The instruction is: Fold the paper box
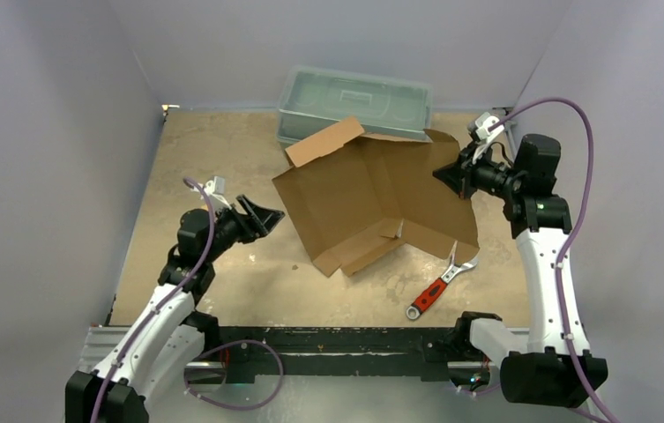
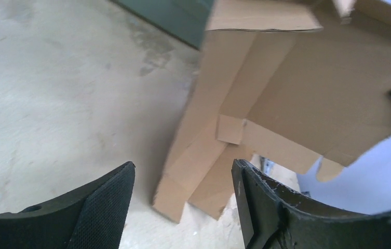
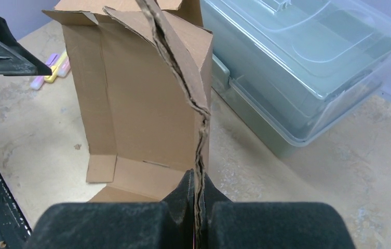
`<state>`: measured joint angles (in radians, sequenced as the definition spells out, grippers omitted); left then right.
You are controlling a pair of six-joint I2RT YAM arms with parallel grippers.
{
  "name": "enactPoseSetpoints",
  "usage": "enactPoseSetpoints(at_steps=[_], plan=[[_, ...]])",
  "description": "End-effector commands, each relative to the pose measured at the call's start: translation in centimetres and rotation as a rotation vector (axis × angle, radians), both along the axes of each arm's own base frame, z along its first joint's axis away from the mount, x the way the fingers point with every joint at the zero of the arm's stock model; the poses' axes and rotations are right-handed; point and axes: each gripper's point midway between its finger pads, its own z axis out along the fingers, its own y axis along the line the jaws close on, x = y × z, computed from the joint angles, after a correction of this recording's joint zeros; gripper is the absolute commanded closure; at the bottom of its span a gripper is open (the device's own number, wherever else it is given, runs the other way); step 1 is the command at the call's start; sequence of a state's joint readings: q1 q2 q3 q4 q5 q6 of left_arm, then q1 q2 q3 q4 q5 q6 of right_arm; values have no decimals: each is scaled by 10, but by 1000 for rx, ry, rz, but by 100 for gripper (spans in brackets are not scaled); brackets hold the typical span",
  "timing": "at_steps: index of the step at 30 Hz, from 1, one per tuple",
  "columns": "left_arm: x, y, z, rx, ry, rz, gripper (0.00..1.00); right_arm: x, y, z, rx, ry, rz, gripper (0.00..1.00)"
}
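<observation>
So we're mid-fold on the paper box [image 1: 372, 198]. It sits mid-table, right in front of the grey-green toolbox [image 1: 354, 99], with its right side tipped up. Our right gripper [image 3: 197, 179] is clamped on the sheet's right edge, cardboard pinched thin between the pads. The left gripper [image 2: 183, 166] hangs spread wide just beside the left panel, touching nothing. Our guess for next: left goes in and pushes that wall up along its crease while right holds steady.
</observation>
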<state>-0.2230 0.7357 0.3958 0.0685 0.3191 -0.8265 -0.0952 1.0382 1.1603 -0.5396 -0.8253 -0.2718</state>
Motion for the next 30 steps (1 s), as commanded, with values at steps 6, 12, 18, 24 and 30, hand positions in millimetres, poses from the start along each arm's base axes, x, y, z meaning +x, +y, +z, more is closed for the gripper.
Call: enactPoseSetpoints(at_steps=[6, 12, 18, 24, 30], plan=[[9, -35, 29, -45, -169, -80, 47, 0, 1, 14, 24, -51, 11, 100], [29, -30, 11, 32, -162, -22, 55, -3, 1, 14, 25, -51, 15, 100], [42, -40, 9, 35, -164, -46, 78, -3, 2, 12, 27, -47, 20, 100], [50, -53, 22, 21, -195, -84, 100, -6, 5, 13, 36, -41, 39, 100], [56, -56, 41, 106, -187, -69, 100, -27, 24, 24, 95, -17, 183, 100]])
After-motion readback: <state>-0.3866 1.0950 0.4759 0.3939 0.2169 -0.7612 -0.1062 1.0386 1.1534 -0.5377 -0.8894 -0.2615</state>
